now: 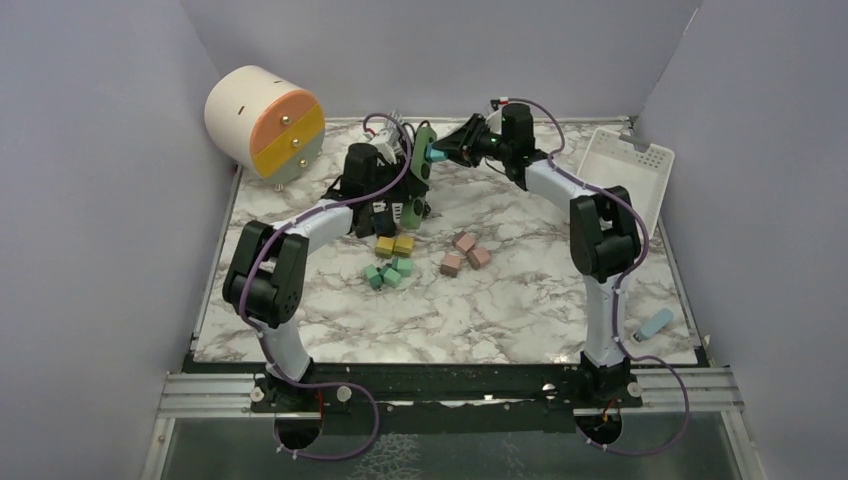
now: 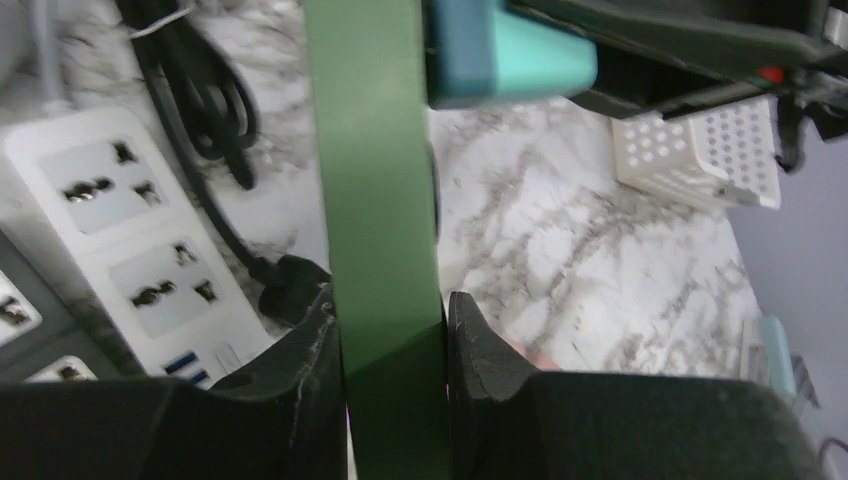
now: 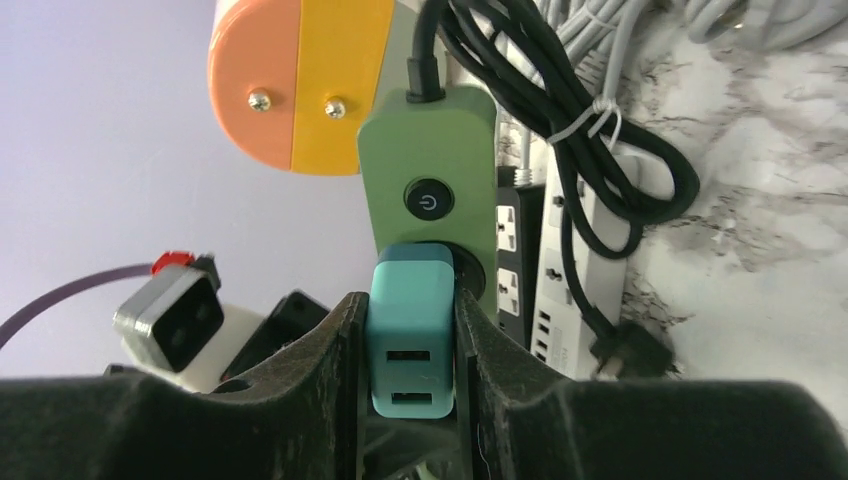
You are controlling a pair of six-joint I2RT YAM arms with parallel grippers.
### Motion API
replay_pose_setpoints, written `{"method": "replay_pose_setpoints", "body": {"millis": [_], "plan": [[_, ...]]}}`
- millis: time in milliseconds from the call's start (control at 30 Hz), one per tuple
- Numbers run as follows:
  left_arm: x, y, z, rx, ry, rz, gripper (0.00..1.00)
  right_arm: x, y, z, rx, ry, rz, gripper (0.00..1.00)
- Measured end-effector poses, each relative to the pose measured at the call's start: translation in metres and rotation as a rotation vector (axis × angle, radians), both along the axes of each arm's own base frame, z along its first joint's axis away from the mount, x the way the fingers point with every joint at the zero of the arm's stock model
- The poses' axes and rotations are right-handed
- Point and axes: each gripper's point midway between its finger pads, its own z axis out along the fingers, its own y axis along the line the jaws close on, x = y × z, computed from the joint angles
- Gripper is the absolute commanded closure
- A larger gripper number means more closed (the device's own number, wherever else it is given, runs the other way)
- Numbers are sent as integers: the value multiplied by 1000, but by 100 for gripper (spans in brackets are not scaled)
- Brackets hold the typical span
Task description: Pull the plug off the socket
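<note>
Green socket strip (image 1: 424, 160): held up in the air over the back-centre of the table (image 1: 560, 300); left gripper (image 2: 392, 320) clamped across its thin sides, fingers close together, nothing else in them
Teal plug (image 3: 411, 320): seated in the strip just under the power button (image 3: 427, 200), on the face turned toward the right arm
Right gripper (image 3: 410, 300): fingers pinched on both flanks of the plug, contact on each side
Pull: my call, right arm draws straight back along the pins, no twist; left braces the strip as the counterforce
Risk: smooth plastic, either grip could slip if the pull goes off-axis
Surface: marble-print top; cream drum (image 1: 262, 120) back-left, white power strip (image 2: 120, 230) and black cable (image 3: 560, 120) lying at the back, coloured blocks (image 1: 402, 245) mid, white basket (image 1: 630, 170) back-right
Room: plain lilac walls (image 1: 90, 150) on three sides
</note>
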Motion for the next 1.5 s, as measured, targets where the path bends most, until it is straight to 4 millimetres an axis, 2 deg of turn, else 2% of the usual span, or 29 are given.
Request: {"method": "replay_pose_setpoints", "body": {"millis": [100, 300, 567, 767, 867, 900, 933, 1000, 1033, 1100, 1167, 1300, 1367, 1500], "plan": [[13, 1, -9, 4, 22, 33, 100, 2, -7, 0, -21, -17, -4, 99], [15, -5, -6, 10, 32, 42, 100, 1, -15, 7, -133, -53, 2, 99], [4, -35, 14, -7, 23, -61, 100, -36, -60, 35, -281, -132, -111, 99], [-12, -46, 2, -12, 87, -141, 100, -60, -82, 21, -381, -128, -162, 99], [-14, -49, -5, -9, 110, -157, 100, -65, -88, 15, -440, -127, -178, 99], [-10, -47, -7, -2, 116, -129, 100, -69, -90, 12, -464, -123, -169, 99], [3, -38, -11, 17, 119, -50, 100, -78, -94, 9, -492, -102, -158, 99], [26, -11, -19, 42, 128, 81, 100, -91, -102, 7, -541, -79, -158, 99], [38, 10, -27, 66, 145, 164, 100, -95, -107, 9, -565, -78, -167, 99], [51, 38, -35, 93, 160, 257, 100, -100, -115, 15, -606, -89, -191, 99], [57, 53, -39, 114, 165, 311, 100, -104, -121, 20, -624, -112, -203, 99], [57, 51, -39, 130, 154, 313, 100, -115, -125, 17, -639, -124, -186, 99], [57, 49, -37, 134, 140, 297, 100, -122, -123, 6, -639, -110, -154, 99], [60, 49, -29, 141, 114, 250, 97, -150, -119, -33, -642, -48, -43, 99]]}}
